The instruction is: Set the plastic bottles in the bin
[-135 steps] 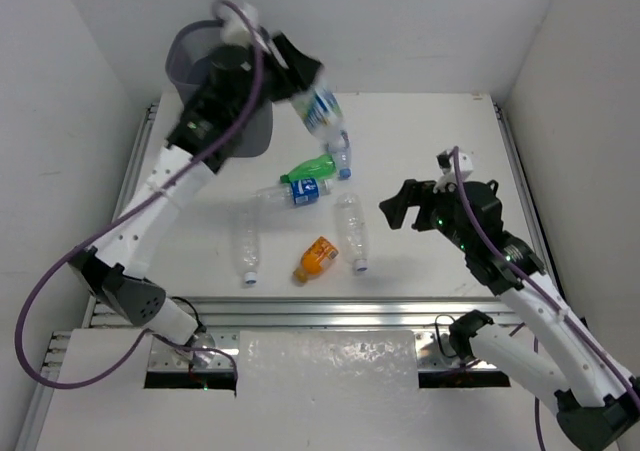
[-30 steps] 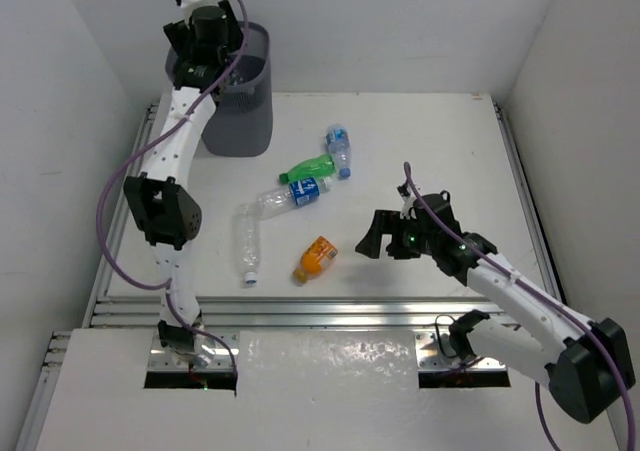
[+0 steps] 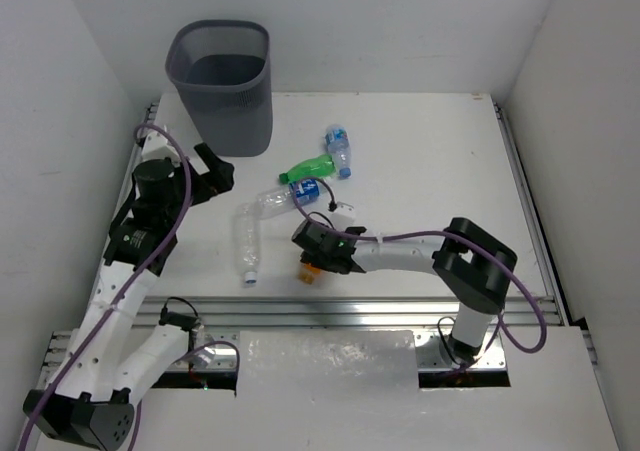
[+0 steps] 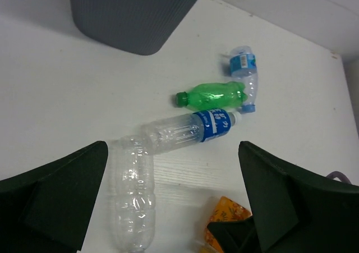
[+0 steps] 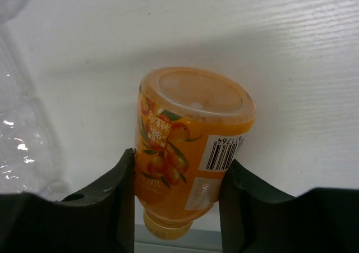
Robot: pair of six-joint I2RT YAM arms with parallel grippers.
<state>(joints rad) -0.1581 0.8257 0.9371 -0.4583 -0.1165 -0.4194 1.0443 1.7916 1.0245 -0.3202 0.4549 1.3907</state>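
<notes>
Right pincer (image 5: 180, 159) clamps orange bottle (image 5: 190, 124), cap pointing near-left.

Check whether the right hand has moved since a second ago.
Yes. The right hand has swung left, away from the table's right rail, and now straddles the orange bottle.

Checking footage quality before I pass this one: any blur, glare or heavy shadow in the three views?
Top external: even soft light, faint shadows, no glare, tall dark grey mesh bin sharp. Left wrist: the left gripper has soft-edged dark fingers, the green plastic bottle is crisp. Right wrist: the orange plastic bottle is sharp, barcode visible; a shadow band crosses the white table.
</notes>
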